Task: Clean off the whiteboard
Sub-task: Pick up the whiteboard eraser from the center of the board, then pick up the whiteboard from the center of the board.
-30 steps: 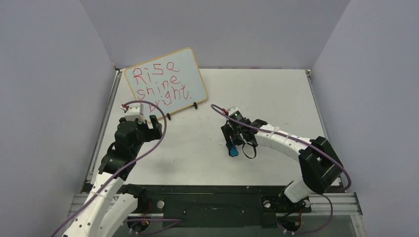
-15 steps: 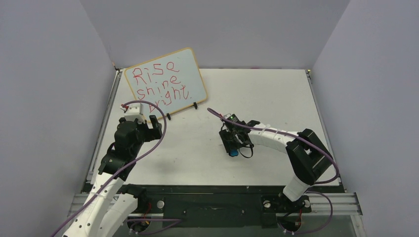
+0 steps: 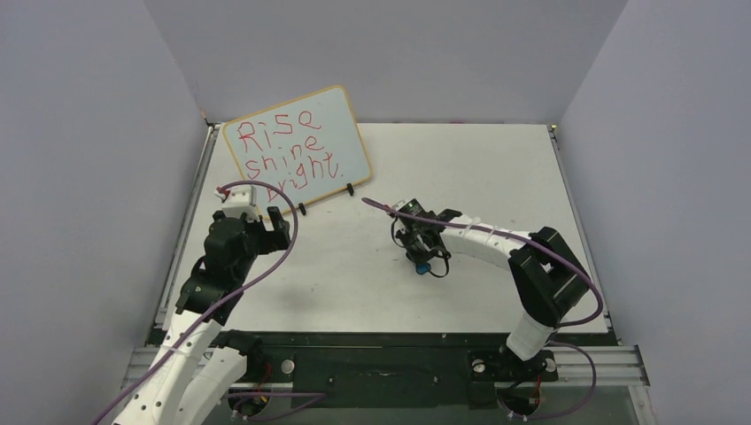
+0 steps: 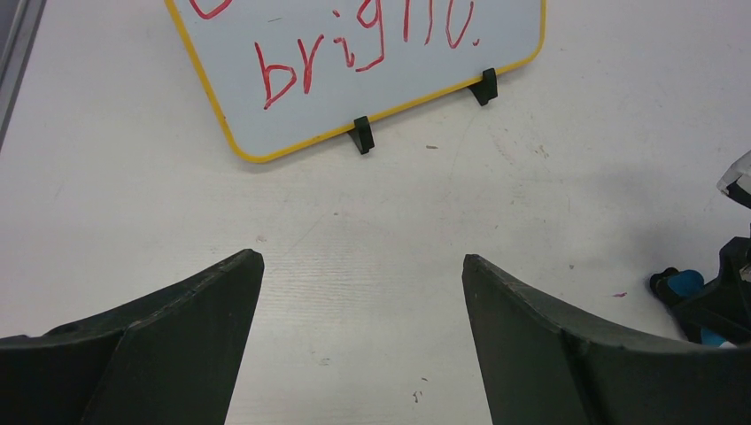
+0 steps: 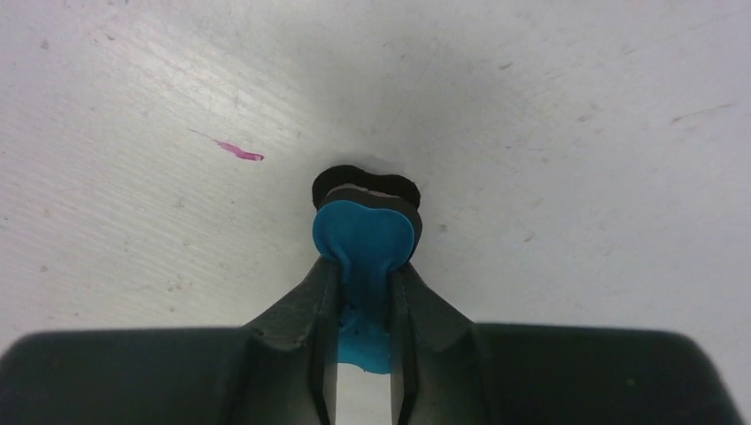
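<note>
- Two arms rise from the near edge of the desk (image 3: 496, 177), one at 7 o'clock and one at 5 o'clock.
- The left fingers (image 3: 267, 227) are spread wide and hold nothing. They hang above the desk at about 9 o'clock and point toward 12.
- The right fingers (image 5: 329, 283) are clenched on the one eraser (image 5: 367, 232), a blue block with a black underside. It sits near the desk's middle, its black side toward the desk.
- One small pink streak (image 5: 235, 150) marks the desk at 10 o'clock from the eraser.
- The one whiteboard (image 3: 297, 146) leans at the desk's 11 o'clock corner, well apart from both pairs of fingers. Two black stand feet (image 4: 360, 135) hold its lower edge.
- It bears three lines of red writing: "Rise", "shine", "bright".
</note>
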